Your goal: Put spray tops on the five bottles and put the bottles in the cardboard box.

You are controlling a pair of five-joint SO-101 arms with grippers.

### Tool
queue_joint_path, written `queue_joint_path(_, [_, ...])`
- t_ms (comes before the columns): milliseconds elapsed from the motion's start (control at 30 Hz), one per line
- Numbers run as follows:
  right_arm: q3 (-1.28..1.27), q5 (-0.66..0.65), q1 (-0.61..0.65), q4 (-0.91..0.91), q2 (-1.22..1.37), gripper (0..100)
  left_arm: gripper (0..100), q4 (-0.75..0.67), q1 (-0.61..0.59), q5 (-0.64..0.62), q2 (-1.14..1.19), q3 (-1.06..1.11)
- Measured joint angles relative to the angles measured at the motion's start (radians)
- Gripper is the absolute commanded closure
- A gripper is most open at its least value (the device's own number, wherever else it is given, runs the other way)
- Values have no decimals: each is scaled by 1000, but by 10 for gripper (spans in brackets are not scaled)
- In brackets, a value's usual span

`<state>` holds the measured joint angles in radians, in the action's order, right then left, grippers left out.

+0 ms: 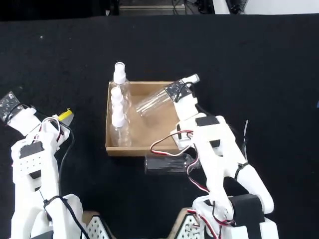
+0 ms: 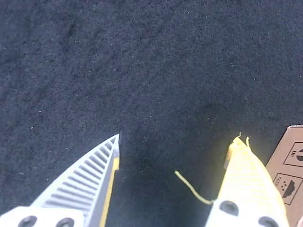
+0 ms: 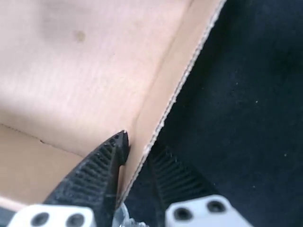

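Observation:
The cardboard box (image 1: 142, 148) sits mid-table, and capped clear bottles (image 1: 120, 130) stand along its left wall, their white spray tops (image 1: 117, 94) in a row. Another clear bottle (image 1: 153, 102) hangs tilted over the box's right side, its white spray top (image 1: 192, 78) pointing outward. My right gripper (image 1: 180, 92) is shut on the box wall. In the right wrist view the black fingers (image 3: 106, 163) straddle the box wall (image 3: 170, 90). Left of the box, my left gripper (image 1: 63, 118) stands open over bare cloth (image 2: 177, 138), holding nothing.
A clear bottle (image 1: 168, 163) lies just in front of the box. A corner of the box (image 2: 289, 158) shows beside my left gripper. Black cloth (image 1: 259, 64) covers the table, with free room to the left, right and behind the box.

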<state>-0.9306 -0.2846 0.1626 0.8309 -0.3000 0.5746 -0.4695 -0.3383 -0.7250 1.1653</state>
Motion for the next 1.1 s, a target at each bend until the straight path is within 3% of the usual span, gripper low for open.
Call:
queue_joint_path(133, [46,58,-2,89,0,743,661,0,0,0,0,0])
queue_joint_path(333, [184,132,2,207,0,756,661,0,0,0,0,0])
queue_joint_path(533, [345,384,14,287,0,756,661,0,0,0,0,0])
queue_joint_path(700, [354,572,91,264,0,756,661,0,0,0,0,0])
queue_joint_path(933, [354,664,184,207,-114,754,661,0,0,0,0,0])
queue_joint_path(1100, [262,721,218,6,-127,755,661,0,0,0,0,0])
